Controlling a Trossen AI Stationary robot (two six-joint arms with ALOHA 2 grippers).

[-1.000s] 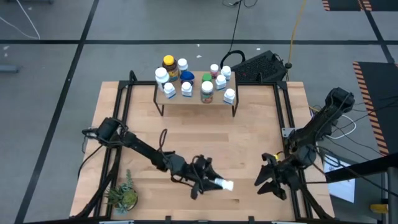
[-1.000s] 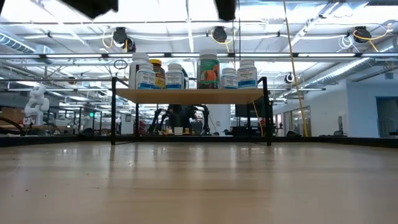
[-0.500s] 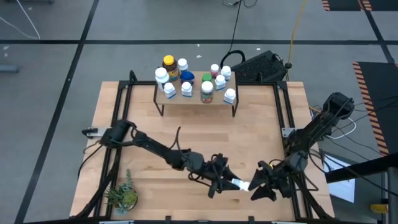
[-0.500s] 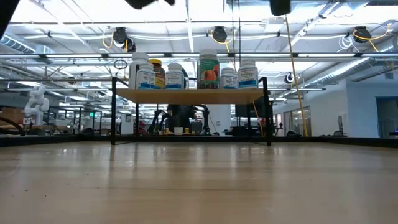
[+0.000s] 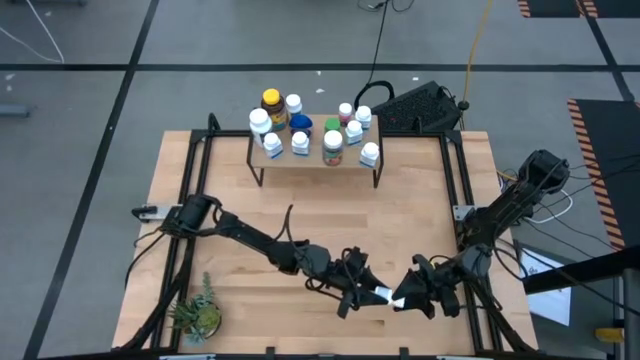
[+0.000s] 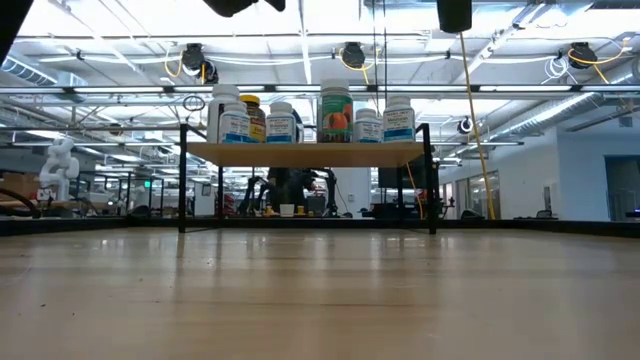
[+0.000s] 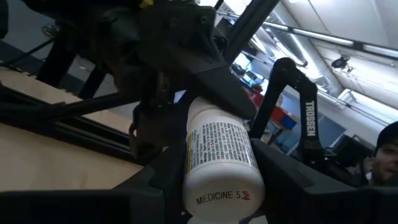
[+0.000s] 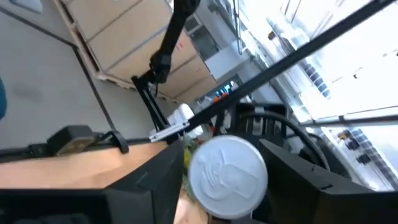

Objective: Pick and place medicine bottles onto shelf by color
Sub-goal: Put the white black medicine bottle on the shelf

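left gripper point(image 5: 362, 296) w/ white "medicine 5" bottle point(image 7: 217, 158), right gripper point(image 5: 412, 298) on cap end

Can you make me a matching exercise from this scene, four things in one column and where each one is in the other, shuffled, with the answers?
Things:
1. white bottle
2. amber bottle
3. potted plant
4. green-capped bottle

Places:
A. shelf, left end
B. table's near-left corner
C. between left gripper and right gripper
D. shelf, near the middle

Pairs: 1-C, 2-A, 3-B, 4-D
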